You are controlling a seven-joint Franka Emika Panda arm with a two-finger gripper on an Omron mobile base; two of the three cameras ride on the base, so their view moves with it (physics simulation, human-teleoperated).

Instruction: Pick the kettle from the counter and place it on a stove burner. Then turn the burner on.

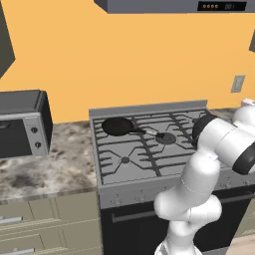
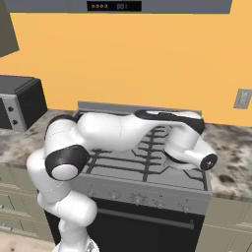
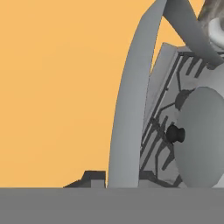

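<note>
The stove top (image 1: pixel 149 149) sits between two stretches of speckled counter (image 1: pixel 45 164), with a toaster oven (image 1: pixel 22 122) at the counter's back left. The white arm (image 2: pixel 113 130) reaches over the stove's right side, its wrist low near the front right corner. A black frying pan (image 1: pixel 117 126) rests on the back left burner. In the hand view the kettle (image 3: pixel 201 138) hangs right against the hand, over the grates, its lid knob (image 3: pixel 176 134) dark and its thin grey handle (image 3: pixel 129 109) arcing up past the camera. The fingers are drawn together, clamped on that kettle handle. A stove burner (image 1: pixel 167 138) lies bare at the stove's middle.
</note>
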